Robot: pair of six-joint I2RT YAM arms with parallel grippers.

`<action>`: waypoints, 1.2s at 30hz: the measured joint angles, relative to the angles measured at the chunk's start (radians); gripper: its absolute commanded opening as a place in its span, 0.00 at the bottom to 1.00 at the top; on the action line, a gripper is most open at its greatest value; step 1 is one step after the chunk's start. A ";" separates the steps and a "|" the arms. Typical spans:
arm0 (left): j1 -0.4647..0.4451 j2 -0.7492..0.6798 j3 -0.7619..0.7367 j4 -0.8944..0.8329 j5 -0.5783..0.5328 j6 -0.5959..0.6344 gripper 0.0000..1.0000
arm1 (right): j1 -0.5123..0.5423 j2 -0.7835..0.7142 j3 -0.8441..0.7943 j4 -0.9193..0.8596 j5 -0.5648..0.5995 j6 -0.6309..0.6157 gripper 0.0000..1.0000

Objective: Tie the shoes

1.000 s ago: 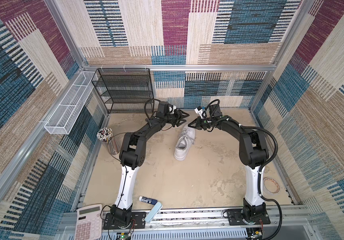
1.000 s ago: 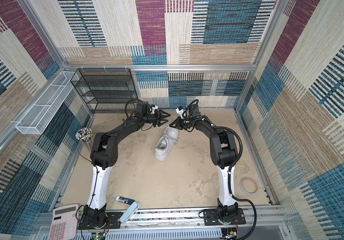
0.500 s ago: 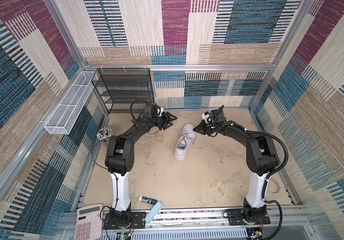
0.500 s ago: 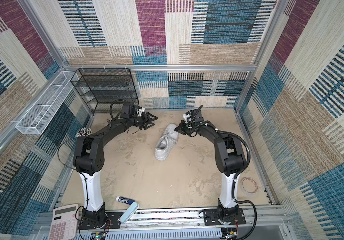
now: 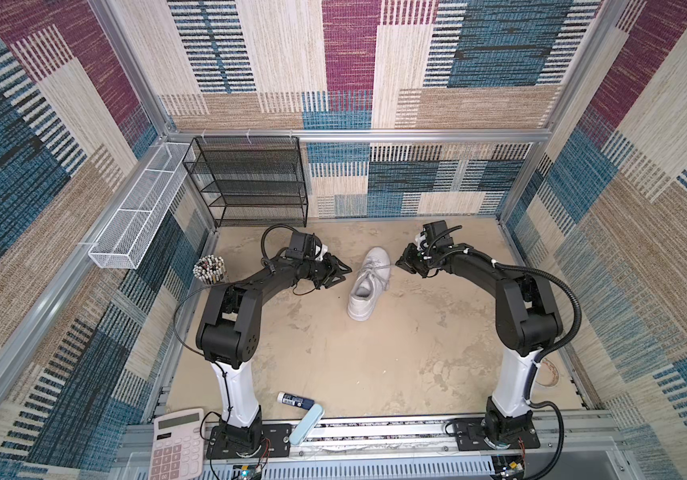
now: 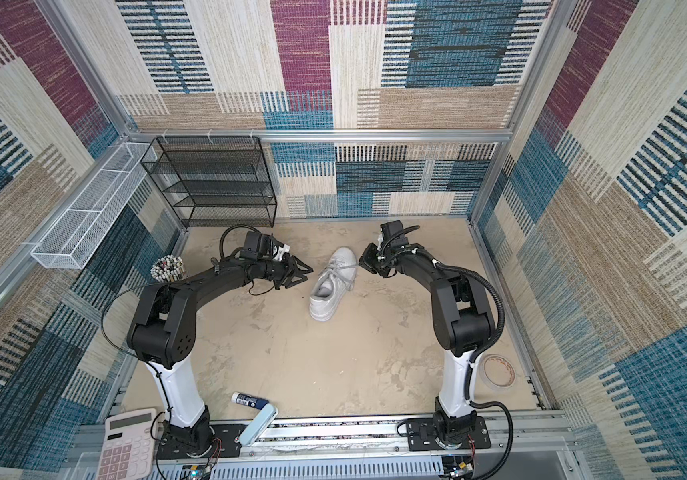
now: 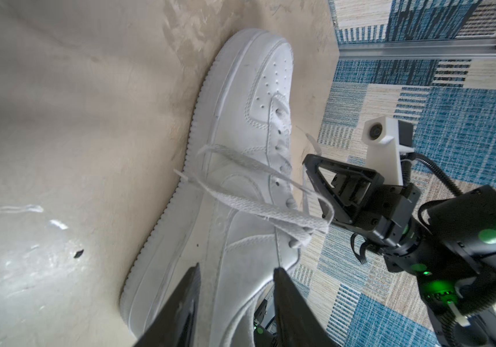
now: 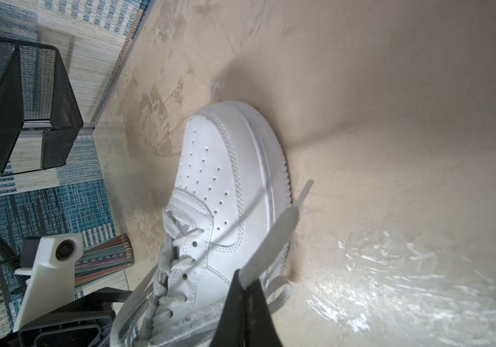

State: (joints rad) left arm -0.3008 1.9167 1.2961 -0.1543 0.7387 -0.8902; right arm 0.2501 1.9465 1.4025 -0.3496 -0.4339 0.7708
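Note:
The white shoe (image 5: 368,286) (image 6: 330,289) stands on the sandy floor, toe toward the back wall. Its loose white laces (image 7: 240,198) are drawn across the upper toward my right gripper. In both top views my left gripper (image 5: 343,272) (image 6: 306,272) is just left of the shoe. Its fingers (image 7: 191,288) stand apart with only the shoe's side behind the gap (image 7: 236,272). My right gripper (image 5: 400,264) (image 6: 364,259) is at the shoe's right, near the toe. It is shut (image 8: 245,279) on a flat lace end (image 8: 282,231).
A black mesh rack (image 5: 250,183) stands at the back left, with a white wire basket (image 5: 138,216) on the left wall. A pencil cup (image 5: 208,270) sits behind the left arm. Calculator (image 5: 177,442), blue tube (image 5: 295,401), pale case (image 5: 306,424) and tape roll (image 6: 498,371) lie in front.
Both grippers have drawn apart from above the shoe and come down to either side of it. The left jaws have narrowed. The right gripper still holds its lace.

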 measured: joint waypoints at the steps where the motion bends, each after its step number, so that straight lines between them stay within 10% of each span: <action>1: -0.003 -0.002 -0.004 -0.003 0.000 0.001 0.40 | 0.000 0.002 0.000 0.000 -0.001 0.000 0.00; 25: -0.106 0.029 -0.060 -0.016 0.104 -0.050 0.25 | 0.000 0.114 0.106 -0.035 -0.085 -0.064 0.00; 36: -0.053 -0.028 0.246 -0.355 -0.013 0.202 0.45 | -0.001 0.118 0.106 -0.040 -0.082 -0.065 0.00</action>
State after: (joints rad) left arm -0.3534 1.8889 1.5421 -0.5095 0.7258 -0.6880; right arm 0.2493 2.0644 1.5082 -0.3897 -0.5159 0.7059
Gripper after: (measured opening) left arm 0.395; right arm 0.049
